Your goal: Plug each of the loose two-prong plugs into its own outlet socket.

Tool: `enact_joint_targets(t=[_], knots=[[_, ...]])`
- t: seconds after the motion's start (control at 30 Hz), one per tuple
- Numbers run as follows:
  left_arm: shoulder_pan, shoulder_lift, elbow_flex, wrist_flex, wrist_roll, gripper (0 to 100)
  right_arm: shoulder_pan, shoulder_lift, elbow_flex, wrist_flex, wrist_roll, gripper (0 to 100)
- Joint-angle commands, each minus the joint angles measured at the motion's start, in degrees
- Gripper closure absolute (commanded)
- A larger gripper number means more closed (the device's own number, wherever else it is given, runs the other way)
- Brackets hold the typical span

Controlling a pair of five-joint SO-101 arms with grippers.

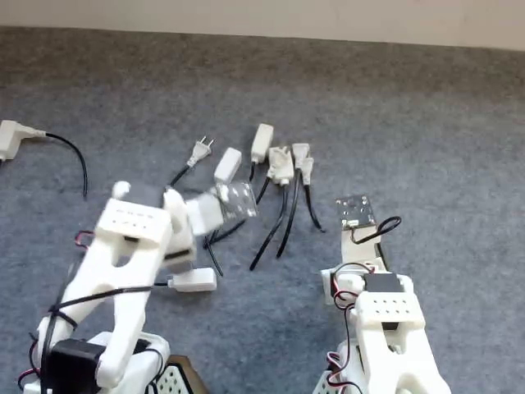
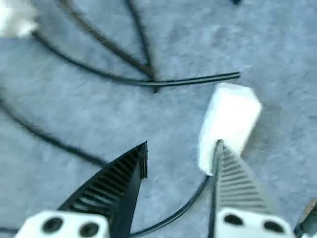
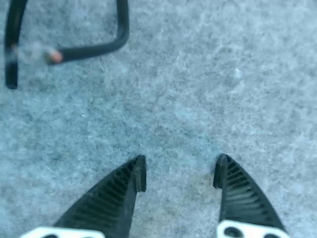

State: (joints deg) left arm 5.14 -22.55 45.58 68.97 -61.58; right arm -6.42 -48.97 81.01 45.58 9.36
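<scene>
A corded white plug (image 1: pixel 10 138) is seen at the left edge of the worktop (image 1: pixel 426 123). The left gripper (image 2: pixel 181 148) is held open, with a white connector block (image 2: pixel 230 119) just beside one fingertip. A two-prong plug (image 1: pixel 199 151) is laid mid-worktop among white connectors (image 1: pixel 280 164). The right gripper (image 3: pixel 181 160) is spread open over grey worktop, near a black cable (image 3: pixel 99 48).

white two-prong plug (image 1: pixel 199 150), black cords (image 1: pixel 283 222), mottled grey carpet (image 1: pixel 410 107)

Left gripper (image 2: pixel 182 144), jaws apart: white socket block (image 2: pixel 229 119) just beside one finger, black cords (image 2: pixel 124 79) crossing the table beyond. Right gripper (image 3: pixel 181 157), jaws apart: open table (image 3: pixel 198 89) ahead, looped cord (image 3: pixel 94 49) farther off.
</scene>
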Motion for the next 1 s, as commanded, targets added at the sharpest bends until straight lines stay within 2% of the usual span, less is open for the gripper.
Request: enact_joint_targets(t=[0.0, 0.1, 0.33, 0.5, 0.6, 0.77, 0.97], knots=[[2.07, -0.84, 11.3, -8.62, 0.35, 78, -0.57, -1.1, -0.31, -0.75, -0.09, 77.4], [1.71, -0.92, 13.58, -8.35, 0.35, 78, -0.57, -1.1, -0.31, -0.75, -0.09, 77.4], [4.35, -0.92, 13.76, 4.57, 0.26, 78, -0.57, -1.1, -0.31, -0.75, -0.09, 77.4], [7.96, -0.92, 13.85, 10.81, 0.26, 78, -0.57, -1.1, -0.31, -0.75, -0.09, 77.4], [8.92, -1.01, 13.23, 11.52, 0.35, 78, -0.57, -1.1, -0.31, -0.75, -0.09, 77.4], [9.19, -1.01, 6.64, 15.12, 0.35, 85, -0.57, -1.1, -0.22, -0.75, -0.09, 77.4], [9.27, -1.01, 6.02, 16.88, 0.35, 84, -0.57, -1.1, -0.31, -0.75, -0.09, 77.4]])
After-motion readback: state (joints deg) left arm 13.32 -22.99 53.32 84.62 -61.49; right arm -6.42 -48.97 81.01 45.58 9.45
